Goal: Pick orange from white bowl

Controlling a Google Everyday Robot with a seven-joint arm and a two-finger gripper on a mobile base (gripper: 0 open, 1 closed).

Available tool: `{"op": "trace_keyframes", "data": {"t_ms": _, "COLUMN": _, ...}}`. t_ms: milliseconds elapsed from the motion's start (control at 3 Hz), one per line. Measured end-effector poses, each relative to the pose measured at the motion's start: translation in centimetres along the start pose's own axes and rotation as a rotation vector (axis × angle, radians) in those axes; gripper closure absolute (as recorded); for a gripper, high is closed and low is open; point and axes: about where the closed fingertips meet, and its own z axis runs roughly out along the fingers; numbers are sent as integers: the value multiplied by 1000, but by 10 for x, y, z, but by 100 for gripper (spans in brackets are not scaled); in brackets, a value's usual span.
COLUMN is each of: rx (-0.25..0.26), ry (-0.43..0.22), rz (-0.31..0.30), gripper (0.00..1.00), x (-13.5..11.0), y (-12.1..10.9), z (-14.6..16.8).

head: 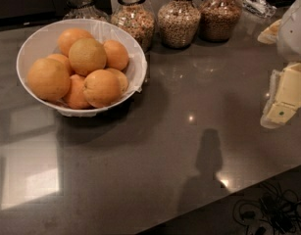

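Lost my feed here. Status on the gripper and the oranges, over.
Gripper at right edge, over the counter, far from white bowl. Oranges piled in bowl, none lifted. Jars behind, off the direct path.

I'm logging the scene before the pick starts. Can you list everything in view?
white bowl: one, white with a crinkled lining, on the counter at left.
oranges: at least seven, orange, heaped in the white bowl.
glass jars: four, clear with brownish grains, in a row along the counter's back.
counter: one, dark grey and glossy, fills most of the view.
cables: a tangle, black, beyond the counter's near edge at lower right.
gripper: one, pale yellow and white, at the right edge over the counter, well apart from the white bowl.
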Motion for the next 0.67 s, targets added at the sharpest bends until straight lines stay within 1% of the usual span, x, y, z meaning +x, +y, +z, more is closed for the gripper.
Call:
{"op": "trace_keyframes", "data": {"t_ms": 333, "rx": 0, "ry": 0, "rz": 0, "gripper": 0, "x": 0, "y": 0, "z": 0}}
{"op": "trace_keyframes", "data": {"t_ms": 667, "rx": -20, "ry": -68, "rz": -37, "gripper": 0, "x": -25, "y": -2, "z": 15}}
